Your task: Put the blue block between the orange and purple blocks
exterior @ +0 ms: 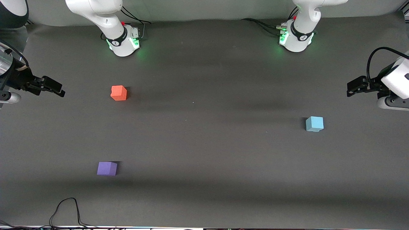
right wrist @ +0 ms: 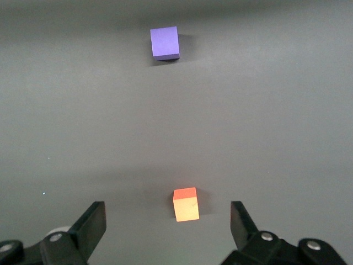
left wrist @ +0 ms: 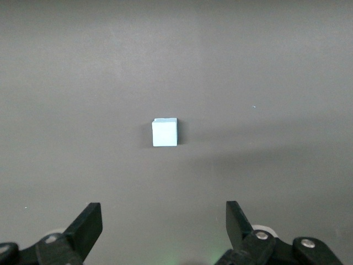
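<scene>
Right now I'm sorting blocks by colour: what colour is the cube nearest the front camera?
Violet-purple: the purple block, clearest in the front view.

We see a dark gray matte counter (exterior: 204, 153) crossed by soft bands of shadow. A thin black cable (exterior: 65, 210) loops over its edge nearest the front camera, toward the right arm's end, where a pale strip borders the surface.
</scene>
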`<state>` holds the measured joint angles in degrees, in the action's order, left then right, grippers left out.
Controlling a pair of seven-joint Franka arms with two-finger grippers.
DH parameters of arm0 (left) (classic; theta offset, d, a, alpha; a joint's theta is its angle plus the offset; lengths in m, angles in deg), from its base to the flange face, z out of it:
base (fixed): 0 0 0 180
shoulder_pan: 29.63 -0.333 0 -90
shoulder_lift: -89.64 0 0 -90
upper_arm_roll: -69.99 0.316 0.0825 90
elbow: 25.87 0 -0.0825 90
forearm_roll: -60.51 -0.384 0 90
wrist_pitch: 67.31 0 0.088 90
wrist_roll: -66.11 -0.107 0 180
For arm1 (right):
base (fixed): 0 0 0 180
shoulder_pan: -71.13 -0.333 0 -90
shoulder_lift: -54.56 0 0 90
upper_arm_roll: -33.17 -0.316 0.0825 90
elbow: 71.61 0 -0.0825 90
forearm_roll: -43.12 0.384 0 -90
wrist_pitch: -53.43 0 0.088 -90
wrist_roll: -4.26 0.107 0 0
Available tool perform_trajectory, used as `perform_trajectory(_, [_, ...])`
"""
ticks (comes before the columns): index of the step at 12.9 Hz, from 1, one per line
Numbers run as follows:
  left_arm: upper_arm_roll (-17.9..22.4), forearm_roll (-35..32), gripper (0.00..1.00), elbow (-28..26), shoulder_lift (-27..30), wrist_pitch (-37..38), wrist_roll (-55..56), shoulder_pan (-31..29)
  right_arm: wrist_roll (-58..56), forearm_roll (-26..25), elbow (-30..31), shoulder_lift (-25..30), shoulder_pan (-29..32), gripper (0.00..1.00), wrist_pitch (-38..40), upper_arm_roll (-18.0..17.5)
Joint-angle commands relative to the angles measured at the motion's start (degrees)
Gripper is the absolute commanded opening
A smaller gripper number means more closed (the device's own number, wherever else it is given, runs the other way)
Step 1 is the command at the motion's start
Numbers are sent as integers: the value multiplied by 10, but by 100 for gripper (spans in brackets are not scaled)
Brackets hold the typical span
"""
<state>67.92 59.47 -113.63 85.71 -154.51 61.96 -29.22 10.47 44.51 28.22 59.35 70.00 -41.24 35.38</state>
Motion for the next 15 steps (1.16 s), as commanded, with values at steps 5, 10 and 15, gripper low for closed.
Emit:
perform_trajectory(5, [3,8,100,8,-4,25,9,1,-6,-2,11,7,1,100,-9,3])
perform_trajectory(10, [10,7,100,-96,62,-15,-31,-17,-7,-1,11,1,2,100,-3,3])
perform_trajectory(15, [15,7,100,-251,85,-159,-31,-16,-3,-1,12,0,1,100,-1,1])
